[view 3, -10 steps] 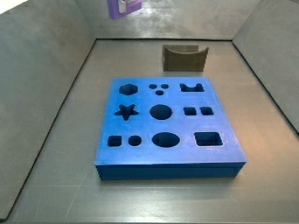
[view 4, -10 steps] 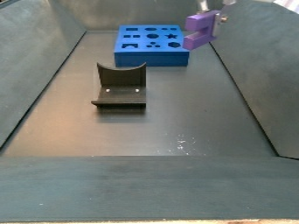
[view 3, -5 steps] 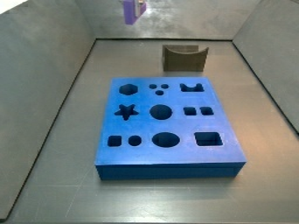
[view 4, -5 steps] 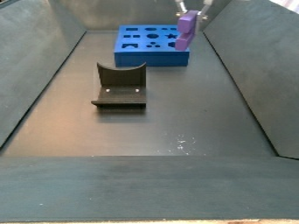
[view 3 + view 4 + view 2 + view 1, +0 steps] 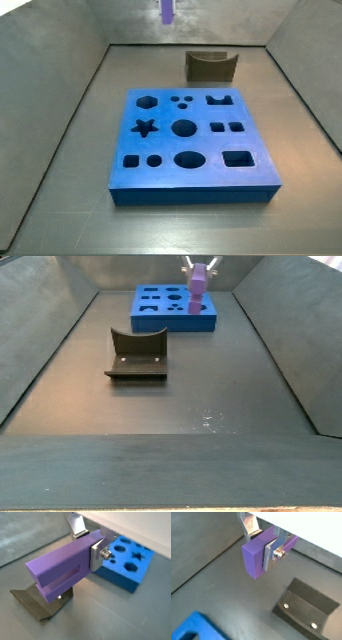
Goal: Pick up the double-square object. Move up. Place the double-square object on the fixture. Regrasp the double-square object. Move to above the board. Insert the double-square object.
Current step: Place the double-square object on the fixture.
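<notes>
The double-square object is a purple block, held high in the air. My gripper is shut on it, one silver finger on each face; both wrist views show this. In the side views the block hangs above the floor off to one side of the fixture. The dark L-shaped fixture stands on the floor; it also shows below the block in both wrist views. The blue board has several shaped holes.
Grey walls enclose the dark floor on all sides. The blue board's corner shows in both wrist views.
My gripper has carried the purple block sideways over the last second, towards the fixture's side of the bin, and the block has turned to show its narrow edge in a side view.
</notes>
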